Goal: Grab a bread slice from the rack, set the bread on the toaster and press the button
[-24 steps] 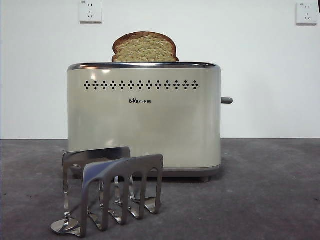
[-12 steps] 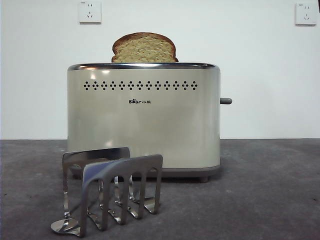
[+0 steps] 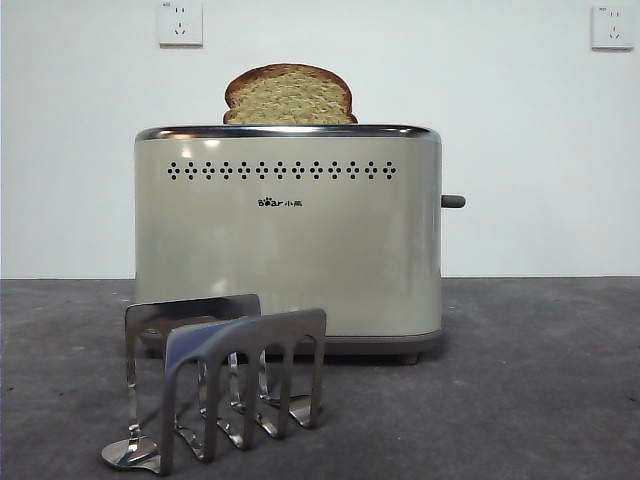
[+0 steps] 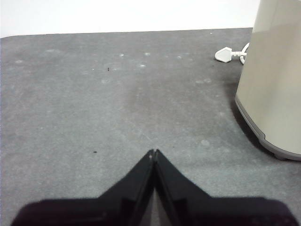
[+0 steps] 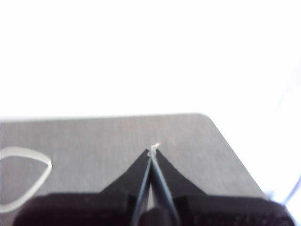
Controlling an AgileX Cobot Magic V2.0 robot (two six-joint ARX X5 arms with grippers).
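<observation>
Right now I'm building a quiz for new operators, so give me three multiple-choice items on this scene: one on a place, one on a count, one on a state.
1. Where is the golden-tan slice of bread?
A. in the steel rack
B. standing up out of the cream boxy toaster
C. flat on the table

2. How many white wall sockets show in the front view?
A. two
B. none
C. four

3. How do the left gripper's fingers stand?
A. wide apart
B. closed on bread
C. closed on nothing

Answers:
1 B, its domed top rises above the chrome rim.
2 A, one socket sits upper left and another upper right.
3 C, the tips meet over bare grey table.
</observation>
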